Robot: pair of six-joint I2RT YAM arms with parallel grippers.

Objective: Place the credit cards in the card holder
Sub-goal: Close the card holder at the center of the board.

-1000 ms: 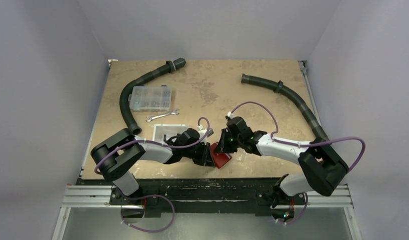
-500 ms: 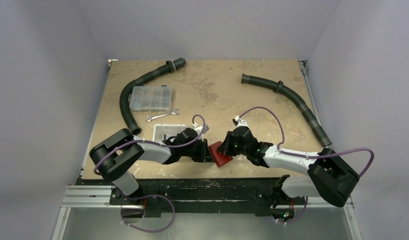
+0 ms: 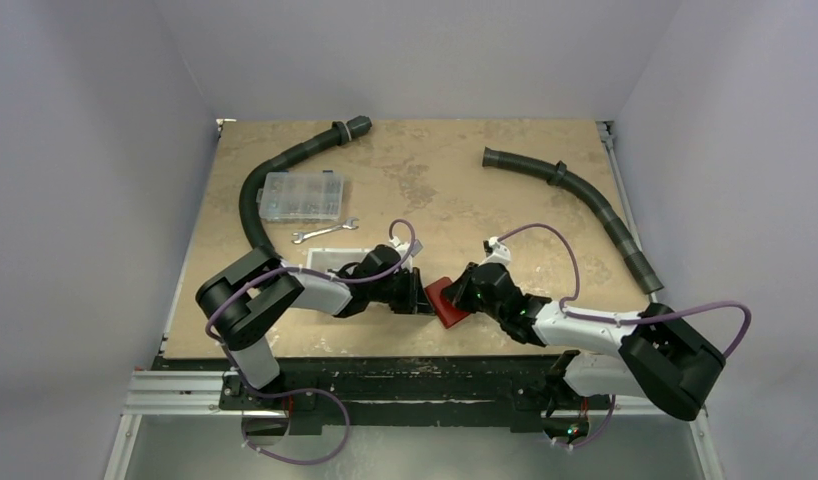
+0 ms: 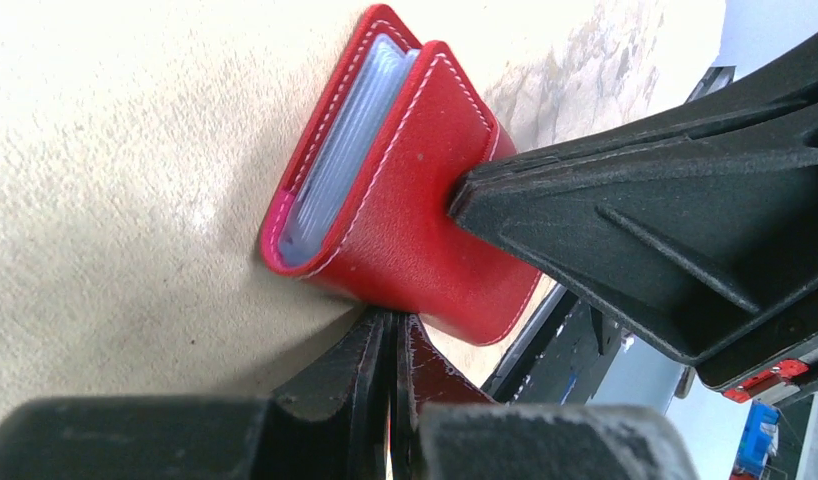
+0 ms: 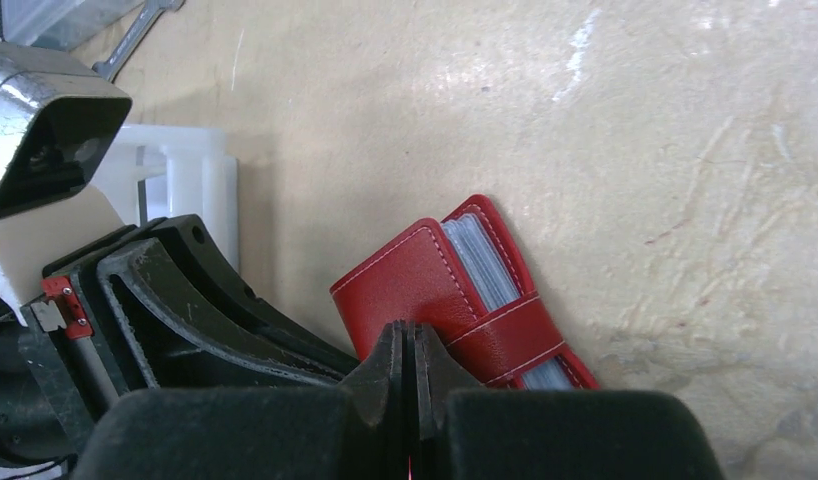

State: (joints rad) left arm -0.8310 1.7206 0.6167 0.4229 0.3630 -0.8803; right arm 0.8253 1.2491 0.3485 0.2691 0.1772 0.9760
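Stitching in white thread is running round the edges of the small red leather-like card holder (image 4: 405, 220). It is lying folded on the sandy-brown speckled table (image 3: 435, 170), close to the near edge, between the two arms. Its skin is looking smooth and a little shiny, and a red strap is wrapping over one end. Thin pale see-through plastic sheets (image 4: 350, 140) are peeking out between its covers; I cannot tell if any cards are sitting in them.

The left gripper (image 4: 390, 325) is squeezed tight, and its rough black tips are touching the holder's edge. The right gripper (image 5: 410, 335) is squeezed tight too, and its tips are pushing on the holder beside the strap from the other side. The holder's edge is caught between the left fingers, but I cannot see anything caught between the right pair of fingers.

Just behind the left gripper a white plastic box-shaped bin (image 3: 330, 258) is sitting. Farther back a thin silver metal wrench (image 3: 323, 232) is lying flat, then a clear plastic box with little compartments (image 3: 303, 195). Two black bumpy hoses (image 3: 275, 170) are curving along the far sides.
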